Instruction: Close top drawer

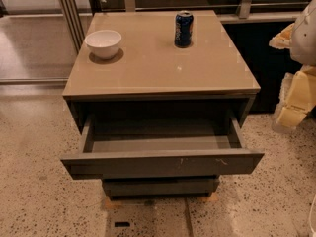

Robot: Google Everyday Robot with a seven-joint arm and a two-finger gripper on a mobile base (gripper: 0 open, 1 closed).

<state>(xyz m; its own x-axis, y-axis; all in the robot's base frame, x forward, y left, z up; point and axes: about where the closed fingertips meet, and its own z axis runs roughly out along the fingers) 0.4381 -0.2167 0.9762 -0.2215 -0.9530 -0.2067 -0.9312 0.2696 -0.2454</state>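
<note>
The top drawer [163, 163] is pulled out of the cabinet toward me. Its wide dark grey front panel has small whitish scratches right of centre. Its shallow grey box [158, 143] is open to view and looks empty. A narrower grey drawer front [160, 185] sits below it, pushed in. My gripper [297, 95] shows as pale yellowish and white parts at the right edge of the camera view. It hangs beside the cabinet's right side, above and to the right of the drawer's right corner, not touching it.
The cabinet's tan top [158, 63] carries a white bowl [103, 43] at the back left and a blue soda can [183, 28] at the back centre. Speckled floor [39, 201] lies in front and to the sides. A dark wall unit [261, 58] stands behind on the right.
</note>
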